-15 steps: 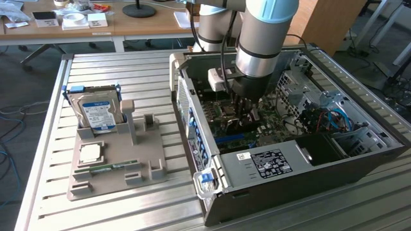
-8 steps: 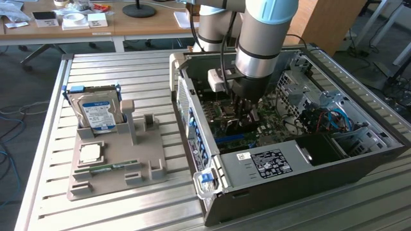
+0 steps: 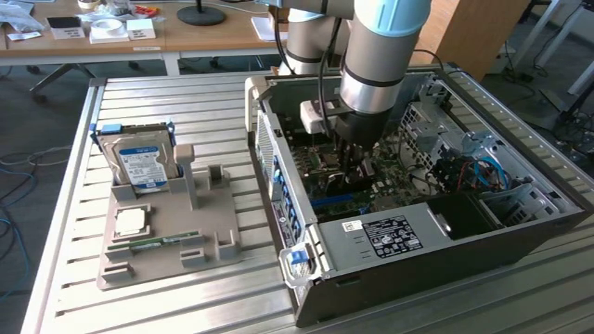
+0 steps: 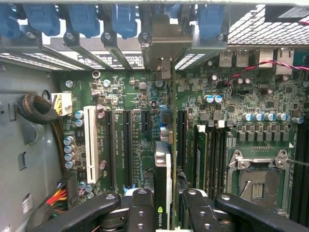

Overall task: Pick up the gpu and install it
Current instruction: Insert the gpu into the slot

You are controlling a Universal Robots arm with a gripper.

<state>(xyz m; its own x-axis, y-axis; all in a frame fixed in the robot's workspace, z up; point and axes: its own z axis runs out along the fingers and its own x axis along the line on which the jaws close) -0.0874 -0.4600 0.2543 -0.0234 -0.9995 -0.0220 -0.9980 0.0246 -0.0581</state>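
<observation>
Inside the open computer case [image 3: 519, 240], my gripper [image 3: 355, 165] reaches down to the green motherboard [image 3: 390, 182]. In the wrist view the gpu [image 4: 163, 181] appears edge-on, a thin card with a black face, clamped between my two black fingers [image 4: 141, 212]. My gripper [image 4: 166, 218] is shut on it. The card's silver end bracket [image 4: 163, 50] stands at the row of rear slot openings with blue latches. The card runs along the motherboard [image 4: 135, 92] between the black expansion slots [image 4: 126, 145] and the memory slots [image 4: 203, 154]. I cannot tell whether its edge is seated.
Left of the case, a grey holder [image 3: 167, 240] carries an upright hard drive [image 3: 139, 163], a processor chip [image 3: 130, 221] and a memory stick [image 3: 153, 242]. Inside are a white slot [image 4: 90, 145], a processor socket [image 4: 258, 179], a power supply [image 3: 390, 236] and loose cables [image 3: 483, 174].
</observation>
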